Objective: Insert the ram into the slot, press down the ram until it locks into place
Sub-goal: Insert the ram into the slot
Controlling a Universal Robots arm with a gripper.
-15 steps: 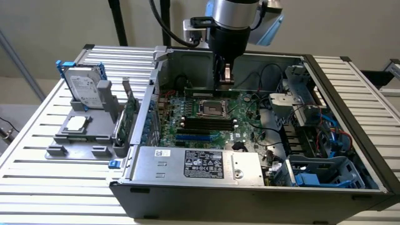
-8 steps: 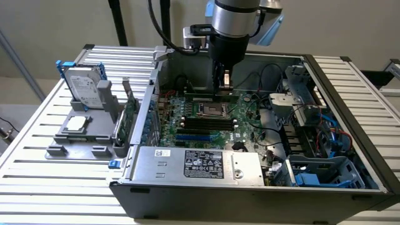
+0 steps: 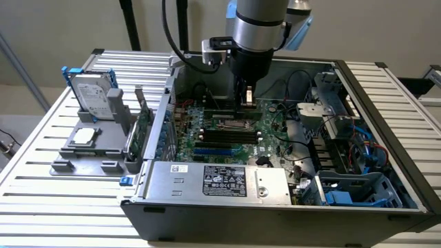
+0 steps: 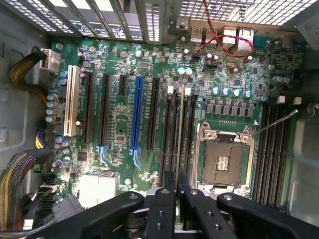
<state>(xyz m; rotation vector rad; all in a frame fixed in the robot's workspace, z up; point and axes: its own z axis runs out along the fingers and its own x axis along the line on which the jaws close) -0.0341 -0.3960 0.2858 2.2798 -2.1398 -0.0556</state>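
My gripper (image 3: 247,99) hangs inside the open computer case, above the near bank of memory slots on the motherboard. Its fingers are shut on the ram (image 3: 231,110), a thin green stick held on edge and lying along that bank. In the wrist view the ram (image 4: 177,139) shows as a pale thin line running out from between the black fingers (image 4: 164,199), right over one slot of the bank (image 4: 192,134). That slot is hidden under the stick, and whether the stick is seated in it cannot be told. The gripper (image 4: 176,191) is off-centre on the stick.
The square silver processor socket (image 4: 223,162) lies beside the bank, with a second bank of black slots (image 4: 271,149) beyond it. A blue connector slot (image 4: 135,114) and cable bundles (image 4: 17,74) are on the other side. Outside the case stand a hard drive (image 3: 93,95) and an expansion card (image 3: 143,129).
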